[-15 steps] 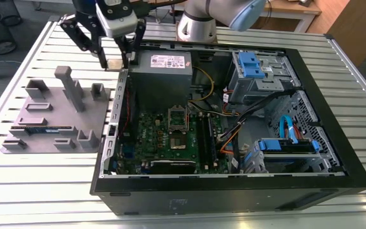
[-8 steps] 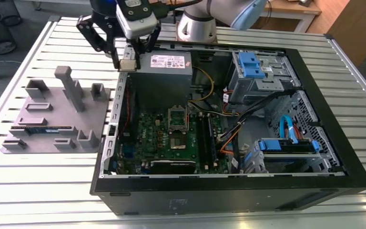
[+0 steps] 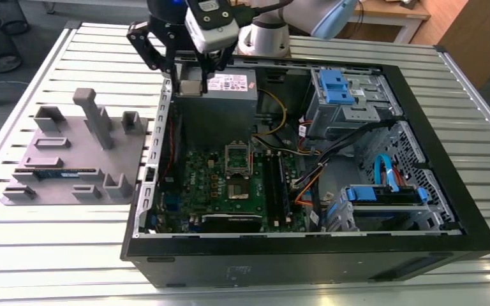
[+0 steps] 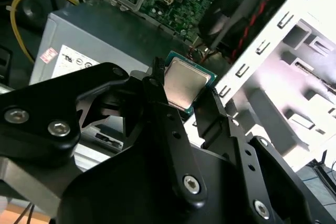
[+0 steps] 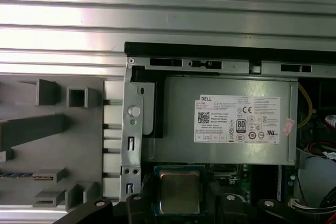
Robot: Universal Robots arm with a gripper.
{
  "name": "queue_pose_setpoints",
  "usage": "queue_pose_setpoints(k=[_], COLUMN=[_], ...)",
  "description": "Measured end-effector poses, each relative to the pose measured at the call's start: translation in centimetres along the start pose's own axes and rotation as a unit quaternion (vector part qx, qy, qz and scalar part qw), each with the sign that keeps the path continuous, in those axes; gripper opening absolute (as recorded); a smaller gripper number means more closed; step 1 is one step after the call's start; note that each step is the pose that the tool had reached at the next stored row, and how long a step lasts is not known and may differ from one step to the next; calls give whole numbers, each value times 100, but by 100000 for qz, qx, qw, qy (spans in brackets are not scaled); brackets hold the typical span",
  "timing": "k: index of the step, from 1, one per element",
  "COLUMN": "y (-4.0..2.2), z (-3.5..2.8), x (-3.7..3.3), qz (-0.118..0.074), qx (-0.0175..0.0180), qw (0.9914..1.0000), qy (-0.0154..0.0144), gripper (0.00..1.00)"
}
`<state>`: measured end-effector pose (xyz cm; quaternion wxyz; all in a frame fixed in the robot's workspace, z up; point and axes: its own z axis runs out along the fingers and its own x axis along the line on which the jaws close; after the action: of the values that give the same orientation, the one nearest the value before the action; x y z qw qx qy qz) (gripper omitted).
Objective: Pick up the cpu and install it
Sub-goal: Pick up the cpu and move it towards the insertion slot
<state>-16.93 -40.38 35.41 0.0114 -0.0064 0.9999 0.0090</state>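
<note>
Second wrist view showed the gripper (image 4: 185, 92) clamped on the cpu (image 4: 184, 81). Its two black fingers (image 4: 157, 88) pressed against opposite edges of the chip. The silvery metal top faced the camera, and a thin green rim showed along the edges. In the first wrist view the chip sat flat between the same fingers, lifted clear of everything below it.

Directly beneath the held chip lay the grey power supply (image 5: 226, 124) with its white label. It was mounted in a corner of the open computer case (image 3: 449, 242). A yellow cable (image 4: 20, 4) curved past the supply, near the gripper.

Farther from the gripper, deeper in the case, the green motherboard (image 3: 219, 188) lay flat. The rectangular metal socket frame (image 3: 238, 159) sat on it, well apart from the chip. Beyond the board, on the side of the case away from the gripper, stood drive bays with blue brackets (image 3: 334, 86).

Outside the case wall, toward the exterior view's left of the gripper, a grey fixture tray (image 3: 83, 143) with raised blocks rested on the slatted metal table (image 3: 58, 255). A long, narrow memory stick (image 3: 53, 172) lay in one of its slots.
</note>
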Motion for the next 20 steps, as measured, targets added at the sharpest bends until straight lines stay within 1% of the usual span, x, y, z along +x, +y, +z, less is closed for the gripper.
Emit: queue_pose_setpoints(k=[7, 20], y=[-3, -8], z=[6, 17], x=[-232, -631], qz=[6, 0], qx=[-7, -8], qw=[100000, 100000], qy=[-6, -5], gripper=[47, 47])
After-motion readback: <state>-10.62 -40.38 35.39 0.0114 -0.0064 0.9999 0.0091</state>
